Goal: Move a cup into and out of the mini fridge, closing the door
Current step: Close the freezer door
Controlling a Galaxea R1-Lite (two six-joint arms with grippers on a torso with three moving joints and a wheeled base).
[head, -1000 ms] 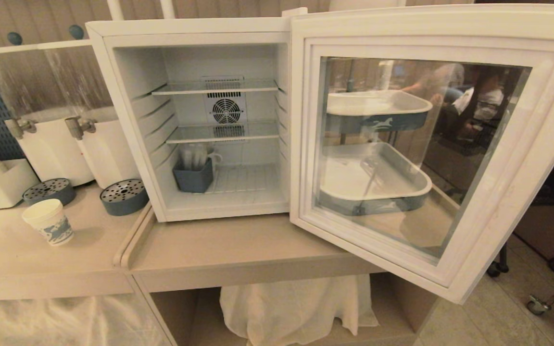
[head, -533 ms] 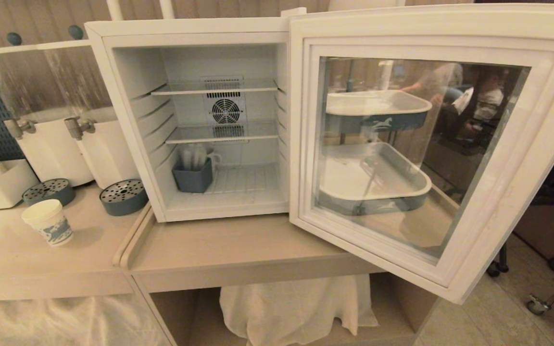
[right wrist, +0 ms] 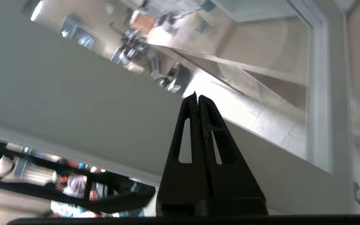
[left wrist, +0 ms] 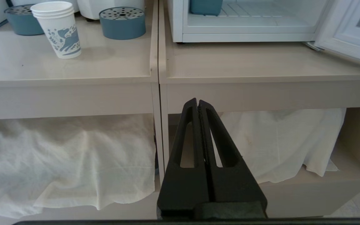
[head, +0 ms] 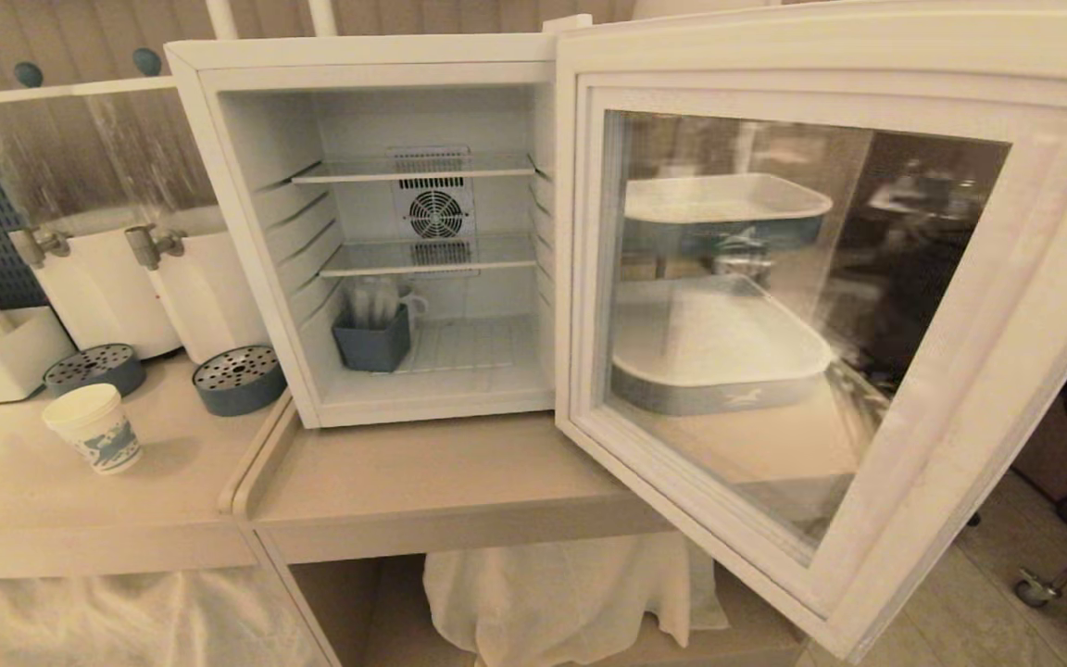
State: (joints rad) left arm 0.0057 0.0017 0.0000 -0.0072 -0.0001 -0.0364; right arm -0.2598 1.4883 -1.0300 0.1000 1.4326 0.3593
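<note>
Cup (head: 94,428) with blue print stands on the beige counter (head: 422,482); mini fridge (head: 367,232) door (head: 830,306) open; both grippers (left wrist: 197,103) (right wrist: 197,97) closed, empty

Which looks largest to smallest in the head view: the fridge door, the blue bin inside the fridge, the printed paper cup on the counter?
1. The door, swung open toward the camera, so nearness enlarges it.
2. The paper cup.
3. The blue bin; it sits farther back, so it looks smaller.
</note>
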